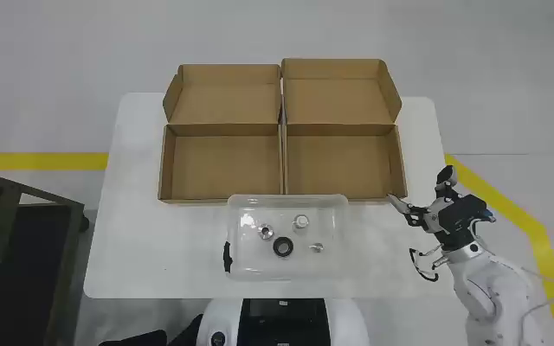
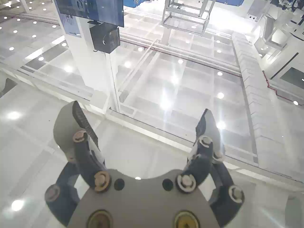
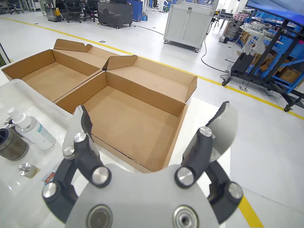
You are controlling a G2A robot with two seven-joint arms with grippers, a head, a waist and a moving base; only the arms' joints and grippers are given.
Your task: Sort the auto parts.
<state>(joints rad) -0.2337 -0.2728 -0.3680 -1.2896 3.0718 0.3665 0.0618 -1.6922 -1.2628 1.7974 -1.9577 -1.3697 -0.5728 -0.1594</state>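
Closest from above, a clear tray (image 1: pixel 286 199) at the table's (image 1: pixel 138 216) six o'clock holds a black ring (image 1: pixel 283 246), white bottle (image 1: pixel 301 222) and metal bushing (image 1: pixel 265 232); two cardboard boxes (image 1: pixel 221 164) stand at twelve. My right gripper (image 1: pixel 421 190) hangs spread at four o'clock. Left wrist: my left gripper (image 2: pixel 141 109) gapes at the ceiling (image 2: pixel 178 79). Right wrist: box wall just ahead, tray beside.

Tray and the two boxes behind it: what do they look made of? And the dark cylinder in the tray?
Tray: clear glossy plastic, it seems; the table shows through. Left box and right box: plain brown cardboard, matte, with folded flaps and creased edges. Dark cylinder: probably steel, judging by its dull grey metallic sheen.
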